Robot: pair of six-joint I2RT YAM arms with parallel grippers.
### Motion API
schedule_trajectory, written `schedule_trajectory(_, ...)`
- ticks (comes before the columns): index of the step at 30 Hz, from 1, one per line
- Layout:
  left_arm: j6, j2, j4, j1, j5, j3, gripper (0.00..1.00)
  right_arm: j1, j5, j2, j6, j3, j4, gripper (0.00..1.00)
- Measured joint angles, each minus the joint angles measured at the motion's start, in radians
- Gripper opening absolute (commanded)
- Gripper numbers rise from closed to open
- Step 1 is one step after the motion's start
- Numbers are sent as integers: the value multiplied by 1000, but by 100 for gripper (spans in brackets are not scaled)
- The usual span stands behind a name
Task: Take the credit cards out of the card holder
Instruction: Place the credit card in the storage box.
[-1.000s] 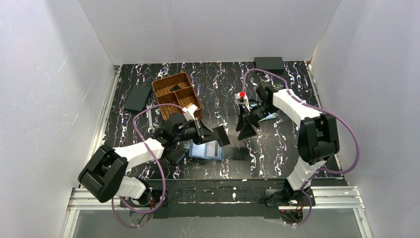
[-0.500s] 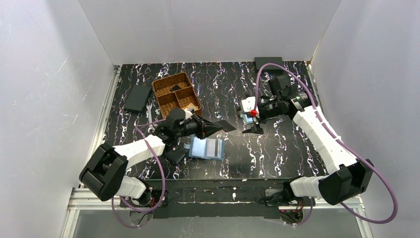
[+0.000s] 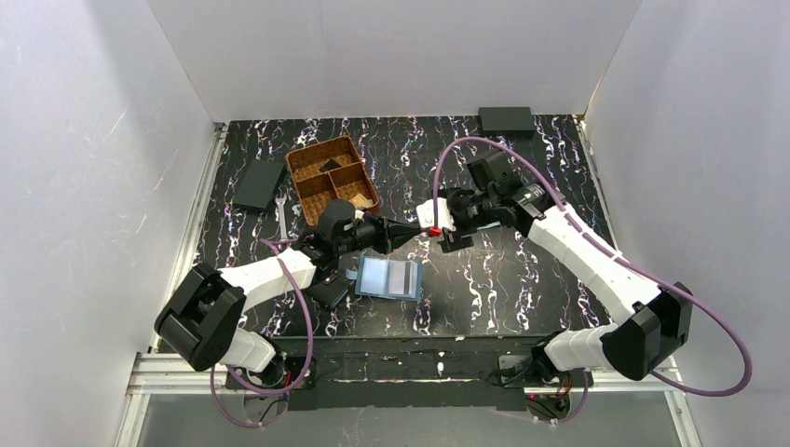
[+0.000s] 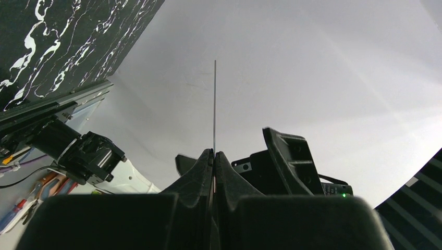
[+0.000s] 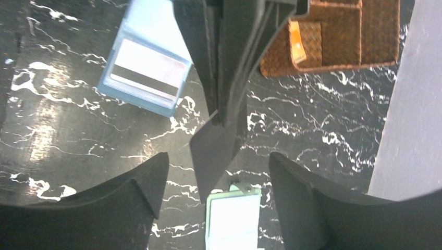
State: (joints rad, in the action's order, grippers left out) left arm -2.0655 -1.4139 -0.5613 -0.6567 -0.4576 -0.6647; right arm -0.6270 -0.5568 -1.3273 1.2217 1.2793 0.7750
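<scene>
Left gripper (image 4: 213, 153) pinches the card (image 5: 210, 148) — right gripper (image 5: 216, 161) spread around it — release early and it could drop.

The card holder (image 3: 388, 277) lies on the table (image 3: 484, 298), in front of the basket (image 3: 320, 146) and slightly right.

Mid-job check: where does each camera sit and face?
Top external: above and behind the robot, looking down on the table; left arm and right arm show.
Left wrist: on the left arm, facing the wall along its shut left end effector, card edge-on.
Right wrist: looks down past its open right end effector at the card holder.
Shared: both wrist views show that card.
</scene>
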Motion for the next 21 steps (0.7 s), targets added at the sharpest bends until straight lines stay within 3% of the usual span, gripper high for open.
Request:
schedule_trajectory(10, -11, 1, 2, 1, 24, 0, 0, -15, 82, -5, -27, -38, -53, 5)
schedule_trajectory(12, -13, 2, 5, 1, 25, 3, 0, -15, 80, -5, -29, -38, -63, 1)
schedule_trajectory(14, -14, 3, 5, 1, 29, 3, 15, -15, 79, -5, -37, -38, -69, 1)
schedule_trajectory(18, -8, 27, -18, 0, 45, 26, 58, -14, 76, -5, -68, -38, -79, 1)
schedule_trajectory(21, 26, 84, -46, 2, 61, 66, 77, 0, 57, -5, -114, -38, -76, 1)
